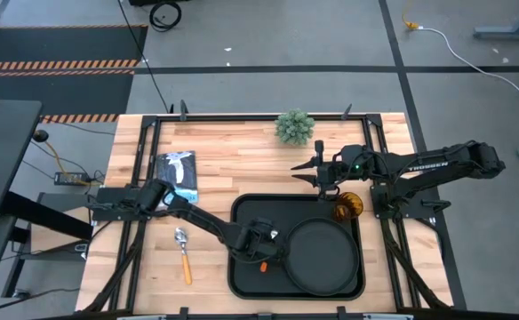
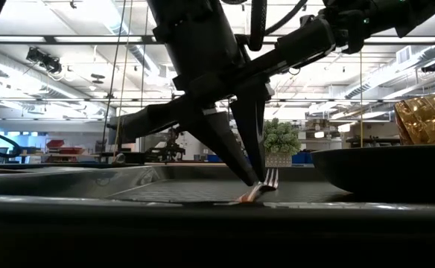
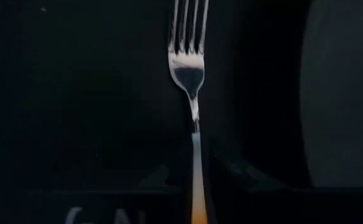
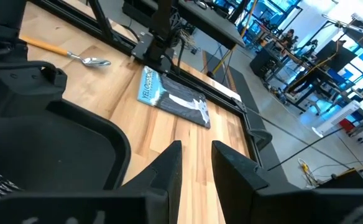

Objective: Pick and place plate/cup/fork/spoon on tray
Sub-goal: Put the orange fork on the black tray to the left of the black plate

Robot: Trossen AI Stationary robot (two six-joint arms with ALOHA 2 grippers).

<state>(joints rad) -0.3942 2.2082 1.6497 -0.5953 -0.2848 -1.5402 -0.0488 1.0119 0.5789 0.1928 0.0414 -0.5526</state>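
The black tray [image 1: 242, 213] lies at the table's near middle. The round black plate [image 1: 322, 258] lies on its right half, and the amber cup [image 1: 347, 207] stands at its far right corner. My left gripper [image 1: 264, 252] is low over the tray, left of the plate, shut on the fork [image 3: 191, 68]. The spoon [image 1: 183, 253] lies on the wood left of the tray. My right gripper [image 1: 317, 173] is open and empty above the tray's far edge, near the cup. My left gripper pinches the fork's handle just behind the silver neck [image 3: 197, 155] between its two fingertips [image 2: 252, 181]. The fingers come from above, pointing down, and lie across the fork. The handle end [image 2: 241, 199] is down at the tray floor and the tines [image 2: 271, 177] are a little raised.
A small potted plant [image 1: 294, 126] stands at the table's far edge. A blue-and-black packet [image 1: 178, 173] lies on the wood at the far left. Bare wood shows around the spoon and between the packet and the tray.
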